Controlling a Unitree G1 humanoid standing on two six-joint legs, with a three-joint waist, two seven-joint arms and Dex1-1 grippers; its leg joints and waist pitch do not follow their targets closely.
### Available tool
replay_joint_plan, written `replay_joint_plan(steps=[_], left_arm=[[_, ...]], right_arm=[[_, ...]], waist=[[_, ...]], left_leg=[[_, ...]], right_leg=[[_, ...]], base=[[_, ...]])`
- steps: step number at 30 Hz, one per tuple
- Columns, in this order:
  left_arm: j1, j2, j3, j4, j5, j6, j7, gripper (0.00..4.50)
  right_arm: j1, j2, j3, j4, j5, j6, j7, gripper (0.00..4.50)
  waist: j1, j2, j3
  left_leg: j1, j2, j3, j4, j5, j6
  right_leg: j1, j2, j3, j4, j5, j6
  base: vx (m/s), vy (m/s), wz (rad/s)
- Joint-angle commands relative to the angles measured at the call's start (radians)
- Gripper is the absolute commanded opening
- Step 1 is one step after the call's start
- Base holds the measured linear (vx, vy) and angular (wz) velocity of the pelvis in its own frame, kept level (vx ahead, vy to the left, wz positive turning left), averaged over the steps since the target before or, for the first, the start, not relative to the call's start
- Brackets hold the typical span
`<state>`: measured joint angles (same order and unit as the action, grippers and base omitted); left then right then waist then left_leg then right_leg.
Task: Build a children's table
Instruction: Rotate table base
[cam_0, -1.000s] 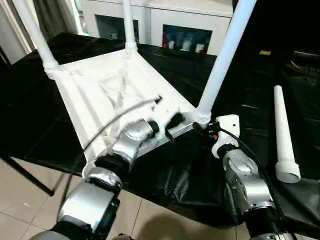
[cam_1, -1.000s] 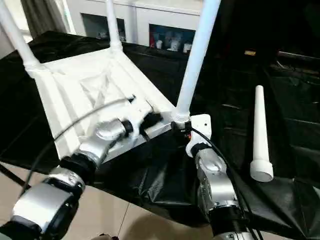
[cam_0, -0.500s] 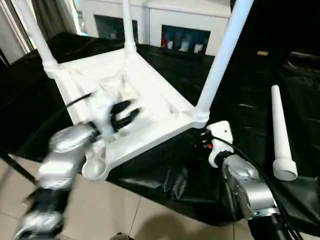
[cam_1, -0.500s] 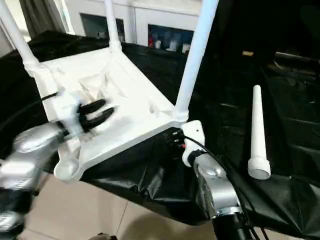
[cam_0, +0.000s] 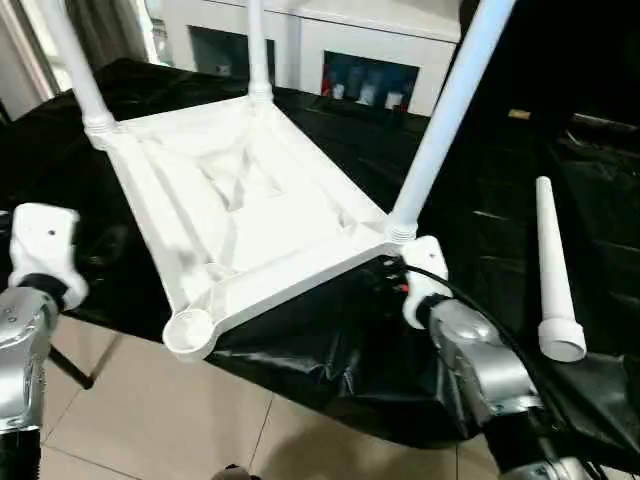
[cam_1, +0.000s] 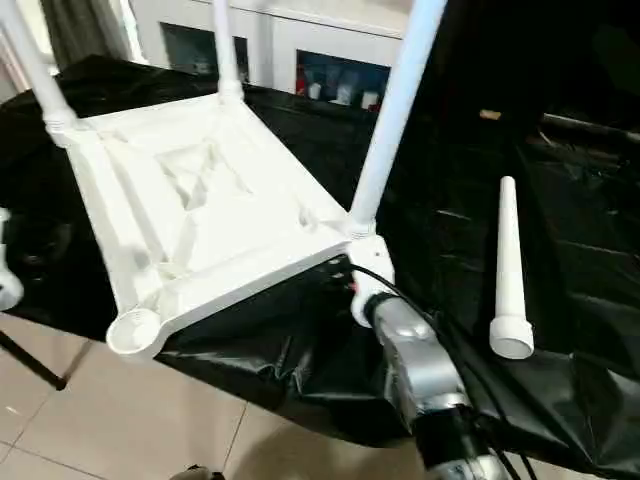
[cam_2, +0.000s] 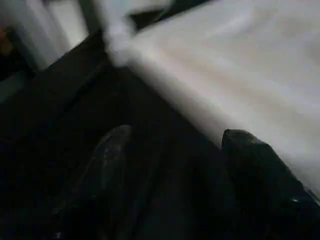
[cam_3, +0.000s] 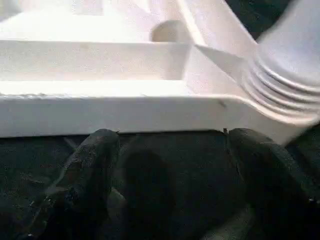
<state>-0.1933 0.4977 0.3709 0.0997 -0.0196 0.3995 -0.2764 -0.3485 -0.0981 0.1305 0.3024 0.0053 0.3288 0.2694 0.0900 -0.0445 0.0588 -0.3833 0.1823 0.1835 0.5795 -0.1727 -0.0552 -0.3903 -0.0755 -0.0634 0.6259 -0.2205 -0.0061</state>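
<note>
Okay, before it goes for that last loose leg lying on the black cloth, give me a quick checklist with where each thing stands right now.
1. Three legs seated in the table top: ok, all standing upright in their corners.
2. Empty corner socket free: ok, it overhangs the work table's near edge.
3. Loose leg reachable: ok, lying alone on the black cloth on the robot's right.
4. Left gripper free: ok, open, beside the top's edge, holding nothing.
5. Right gripper free: ok, open, just under the top's rim by the near right leg.
</note>
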Motion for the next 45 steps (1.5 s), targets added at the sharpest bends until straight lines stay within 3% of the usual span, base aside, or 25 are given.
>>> replay_joint_plan(steps=[1,5,6,10,14,19,24,27,30,32,35,36,37,38,40,42,45], left_arm=[[0.005,-0.003,-0.022,0.005,0.017,0.04,0.015,3.48],[0.026,-0.004,-0.08,-0.027,-0.005,0.091,-0.048,3.79],[0.057,0.003,-0.145,-0.073,-0.028,0.162,-0.122,3.85],[0.075,0.004,-0.19,-0.115,-0.051,0.207,-0.172,4.24],[0.103,0.032,-0.271,-0.199,-0.099,0.272,-0.267,4.4],[0.104,0.047,-0.314,-0.255,-0.108,0.303,-0.312,4.4],[0.059,0.032,-0.379,-0.258,-0.117,0.261,-0.363,4.4],[0.003,0.0,-0.433,-0.188,-0.093,0.229,-0.369,4.4],[-0.053,-0.041,-0.466,-0.118,-0.072,0.197,-0.358,4.4],[-0.112,-0.083,-0.491,-0.05,-0.051,0.162,-0.339,4.4],[-0.162,-0.119,-0.503,0.021,-0.036,0.121,-0.317,4.4],[-0.226,-0.156,-0.515,0.131,-0.012,0.052,-0.285,4.4],[-0.262,-0.172,-0.521,0.196,0.002,0.012,-0.268,4.4],[-0.314,-0.194,-0.525,0.293,0.018,-0.042,-0.241,4.4],[-0.343,-0.207,-0.52,0.347,0.026,-0.067,-0.215,4.4],[-0.423,-0.235,-0.521,0.496,0.053,-0.158,-0.158,4.4],[-0.509,-0.273,-0.514,0.646,0.063,-0.256,-0.115,4.4]], right_arm=[[-0.008,-0.004,0.002,0.023,-0.008,0.01,-0.008,3.76],[-0.022,0.009,0.005,0.05,-0.013,0.004,-0.012,3.76],[-0.042,0.021,0.013,0.09,-0.02,-0.008,-0.017,3.76],[-0.073,0.039,0.017,0.14,-0.025,-0.023,-0.028,3.76],[-0.109,0.052,0.023,0.182,-0.028,-0.04,-0.028,3.76],[-0.118,0.048,0.02,0.202,-0.03,-0.055,-0.022,3.76],[-0.135,0.043,0.015,0.227,-0.032,-0.072,-0.021,3.76],[-0.136,0.037,0.004,0.206,-0.029,-0.06,-0.031,3.76],[-0.132,0.028,-0.014,0.183,-0.025,-0.044,-0.049,3.76],[-0.125,0.017,-0.037,0.154,-0.023,-0.024,-0.074,3.76],[-0.117,0.007,-0.055,0.13,-0.025,-0.006,-0.097,3.76],[-0.107,-0.006,-0.073,0.099,-0.032,0.015,-0.122,3.76],[-0.102,-0.013,-0.084,0.083,-0.031,0.018,-0.129,3.76],[-0.093,-0.022,-0.102,0.056,-0.026,0.019,-0.138,3.76],[-0.09,-0.025,-0.109,0.045,-0.025,0.02,-0.143,3.76],[-0.088,-0.034,-0.117,0.029,-0.025,0.028,-0.149,3.76],[-0.084,-0.038,-0.124,0.014,-0.022,0.042,-0.157,3.76]], waist=[[-0.003,0.026,-0.061],[-0.002,0.028,-0.061],[-0.002,0.035,-0.062],[-0.008,0.033,-0.06],[-0.001,0.031,-0.06],[-0.004,0.03,-0.06],[-0.006,0.035,-0.06],[-0.005,0.042,-0.062],[-0.007,0.04,-0.063],[-0.007,0.047,-0.064],[-0.005,0.044,-0.065],[-0.004,0.055,-0.064],[-0.003,0.052,-0.064],[0.0,0.048,-0.067],[0.0,0.049,-0.068],[-0.005,0.051,-0.069],[-0.003,0.044,-0.073]], left_leg=[[0.031,0.051,-0.02,-0.071,-0.19,-0.031],[0.028,0.049,-0.023,-0.073,-0.205,-0.044],[0.027,0.049,-0.025,-0.073,-0.204,-0.047],[0.025,0.047,-0.022,-0.073,-0.227,-0.053],[0.03,0.049,-0.021,-0.072,-0.224,-0.05],[0.03,0.049,-0.022,-0.074,-0.232,-0.059],[0.03,0.047,-0.021,-0.072,-0.235,-0.063],[0.029,0.045,-0.023,-0.071,-0.233,-0.072],[0.028,0.043,-0.023,-0.069,-0.235,-0.071],[0.026,0.043,-0.023,-0.067,-0.225,-0.069],[0.027,0.041,-0.021,-0.064,-0.211,-0.061],[0.025,0.039,-0.023,-0.064,-0.208,-0.058],[0.032,0.039,-0.019,-0.062,-0.223,-0.059],[0.028,0.038,-0.022,-0.062,-0.22,-0.058],[0.022,0.04,-0.026,-0.064,-0.205,-0.059],[0.021,0.037,-0.024,-0.059,-0.187,-0.052],[0.018,0.037,-0.026,-0.056,-0.163,-0.039]], right_leg=[[0.035,-0.063,0.054,-0.066,-0.028,-0.171],[0.036,-0.064,0.053,-0.065,-0.02,-0.175],[0.036,-0.065,0.053,-0.062,-0.017,-0.177],[0.035,-0.062,0.054,-0.064,-0.032,-0.193],[0.033,-0.063,0.054,-0.063,-0.033,-0.192],[0.034,-0.062,0.053,-0.063,-0.044,-0.179],[0.033,-0.061,0.054,-0.066,-0.057,-0.173],[0.036,-0.06,0.054,-0.063,-0.041,-0.174],[0.038,-0.061,0.054,-0.067,-0.053,-0.171],[0.041,-0.062,0.054,-0.066,-0.044,-0.174],[0.041,-0.062,0.055,-0.069,-0.047,-0.173],[0.04,-0.061,0.055,-0.073,-0.056,-0.169],[0.035,-0.058,0.054,-0.078,-0.069,-0.165],[0.042,-0.063,0.056,-0.077,-0.074,-0.16],[0.048,-0.065,0.053,-0.073,-0.071,-0.154],[0.047,-0.063,0.053,-0.074,-0.047,-0.154],[0.054,-0.067,0.052,-0.071,-0.018,-0.162]], base=[[0.0,0.0,0.0],[0.0,0.0,0.0],[0.0,0.0,0.0],[0.0,0.0,0.0],[0.0,0.0,0.0],[0.0,0.0,0.0],[0.0,0.0,0.0],[0.0,0.0,0.0],[0.0,0.0,0.0],[0.0,0.0,0.0],[0.0,0.0,0.0],[0.0,0.0,0.0],[0.0,0.0,0.0],[0.0,0.0,0.0],[0.0,0.0,0.0],[0.0,0.0,0.0],[0.0,0.0,0.0]])
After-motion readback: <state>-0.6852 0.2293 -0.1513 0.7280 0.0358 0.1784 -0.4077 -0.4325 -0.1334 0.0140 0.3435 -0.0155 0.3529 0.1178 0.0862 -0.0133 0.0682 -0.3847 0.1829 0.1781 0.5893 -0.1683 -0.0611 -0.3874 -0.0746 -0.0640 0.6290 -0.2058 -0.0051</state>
